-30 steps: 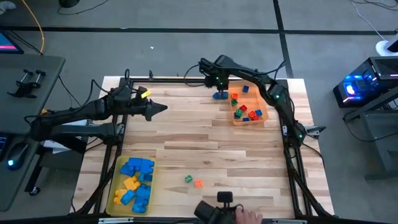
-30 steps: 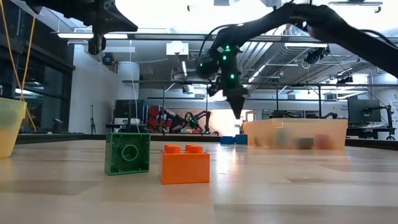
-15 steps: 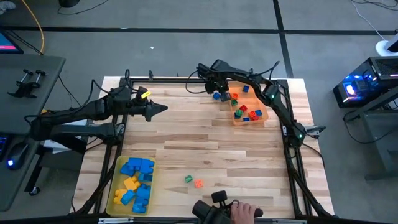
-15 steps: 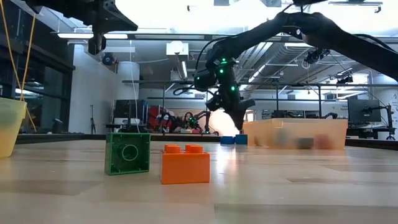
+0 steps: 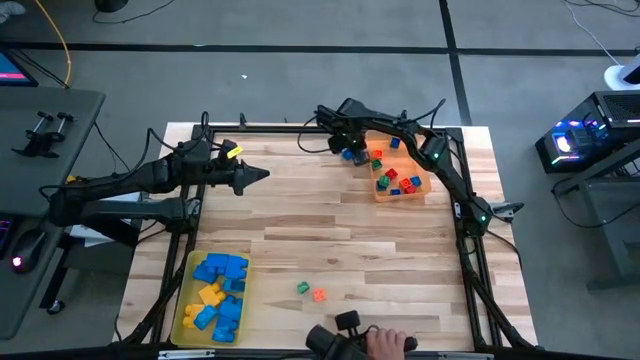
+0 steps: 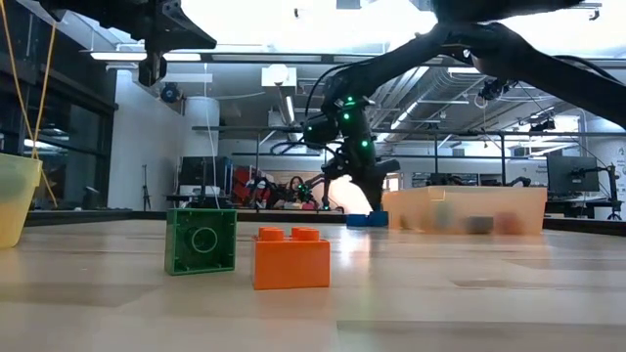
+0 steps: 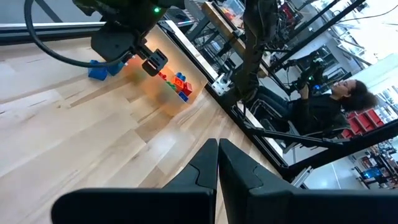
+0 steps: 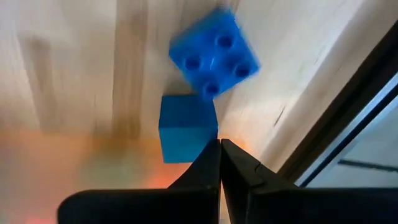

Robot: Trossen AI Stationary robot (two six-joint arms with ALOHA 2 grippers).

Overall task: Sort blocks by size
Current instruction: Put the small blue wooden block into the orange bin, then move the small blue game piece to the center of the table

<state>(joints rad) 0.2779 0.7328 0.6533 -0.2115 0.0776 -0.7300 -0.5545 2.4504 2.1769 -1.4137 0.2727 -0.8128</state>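
Two blue blocks lie on the table at the far edge, beside the orange tray (image 5: 428,180): one studs-up (image 8: 214,53), one showing a smooth face (image 8: 186,127). My right gripper (image 8: 219,144), shut, points steeply down with its tips at the smooth block's corner (image 5: 347,148). My left gripper (image 5: 265,174) hangs shut over the table's left half, holding nothing. A small green block (image 6: 201,241) and an orange one (image 6: 290,257) rest on the table near the front edge. The yellow tray (image 5: 185,300) holds larger blue and yellow blocks; the orange tray holds several tiny ones. My right gripper has its shut fingertips (image 8: 211,163) right at a corner of the smooth-faced blue block (image 8: 208,135), coming from above at a steep slant. I cannot tell whether they touch it. Both blue blocks lie flat on the table.
The table's black frame rail (image 8: 348,124) runs close behind the blue blocks. A person's hand (image 5: 385,343) with a dark device is at the front edge. Bare wood lies across the table's middle (image 5: 330,230).
My right gripper has come down toward the two blue blocks by the orange tray and has rolled about its wrist while staying shut. The blocks lie where they were.
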